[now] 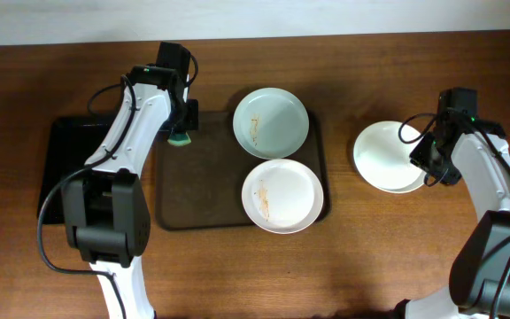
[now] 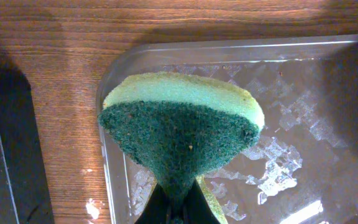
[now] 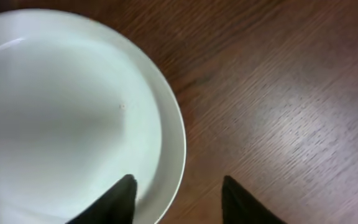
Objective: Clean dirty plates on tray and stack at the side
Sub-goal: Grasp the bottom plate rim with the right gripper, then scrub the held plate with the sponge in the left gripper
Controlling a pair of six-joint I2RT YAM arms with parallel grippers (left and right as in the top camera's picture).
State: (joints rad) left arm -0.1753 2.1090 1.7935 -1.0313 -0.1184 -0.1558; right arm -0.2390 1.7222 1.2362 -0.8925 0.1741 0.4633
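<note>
The tray is dark brown and rectangular, with rounded corners and a raised rim. It lies flat on the worktop. The pale bluish-green plate sits at the tray's far right and has an orange smear on its left half. The smeared white plate sits just beside it at the near right, with orange streaks left of centre. The third plate is white with no visible smear. It rests on the worktop to the right, apart from the tray.

The left arm is reaching forward, its claw pinching a sponge, while the right arm is angling inward, its claw partly open.
</note>
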